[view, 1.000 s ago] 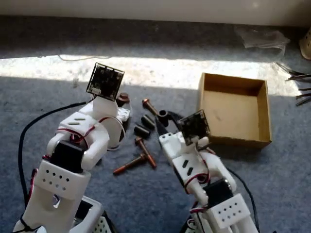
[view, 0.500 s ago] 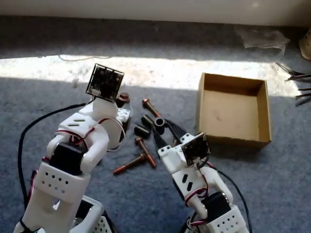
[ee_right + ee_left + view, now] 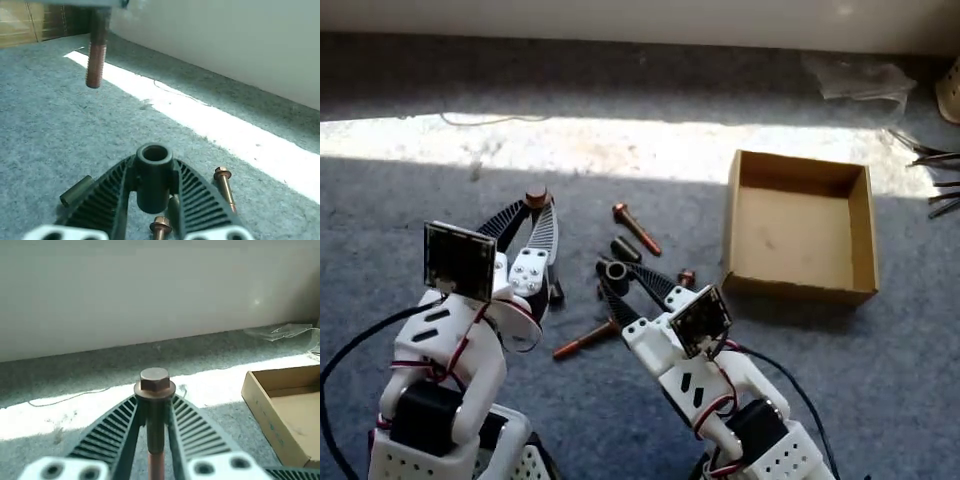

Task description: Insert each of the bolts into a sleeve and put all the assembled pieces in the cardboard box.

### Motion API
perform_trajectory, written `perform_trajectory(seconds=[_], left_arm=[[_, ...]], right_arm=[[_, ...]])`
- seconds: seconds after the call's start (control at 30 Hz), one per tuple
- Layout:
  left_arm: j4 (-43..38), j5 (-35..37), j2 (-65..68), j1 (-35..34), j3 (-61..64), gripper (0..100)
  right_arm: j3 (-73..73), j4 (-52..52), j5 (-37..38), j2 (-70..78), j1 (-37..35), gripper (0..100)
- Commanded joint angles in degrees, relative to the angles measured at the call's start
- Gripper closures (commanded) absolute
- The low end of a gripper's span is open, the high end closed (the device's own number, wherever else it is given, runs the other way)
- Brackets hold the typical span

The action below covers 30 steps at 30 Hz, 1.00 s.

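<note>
My left gripper is shut on a copper bolt, held upright with its hex head on top and its shank between the fingers. In the right wrist view that bolt's threaded end hangs above the carpet. To its right, my right gripper is shut on a black sleeve, bore facing up. The cardboard box stands empty to the right. Loose on the carpet lie more sleeves and bolts.
A sunlit strip crosses the grey carpet beyond the parts. Metal tools and a plastic bag lie at the far right. A white wall runs behind. The box corner shows in the left wrist view.
The left arm has drawn back and leftward, lifting the bolt higher. The right arm has carried the sleeve left and nearer, away from the box.
</note>
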Motion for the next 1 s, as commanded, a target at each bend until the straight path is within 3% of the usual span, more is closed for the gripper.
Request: perform_trajectory(seconds=[0.0,0.2,0.47,0.67,0.83,0.97], left_arm=[[-4.57,0.0,-2.51,-0.57,0.22,97],[-8.97,0.79,0.04,4.0,0.22,97],[-13.8,2.9,18.42,5.32,-7.52,97],[-15.3,3.25,19.38,7.69,-10.42,97],[-17.49,11.08,19.21,7.78,-9.54,97],[-17.58,12.04,19.12,7.87,-7.69,97]], right_arm=[[0.92,-0.22,-2.99,-0.75,-0.31,99.5],[0.92,-0.22,-5.36,-0.75,-0.22,99.5],[1.54,-3.12,-5.27,-0.75,5.67,99.5],[3.82,-6.99,-5.19,-0.75,5.67,99.5],[6.55,-9.36,0.09,-0.66,5.58,99.5],[6.64,-9.36,-2.11,-0.31,5.58,99.5]])
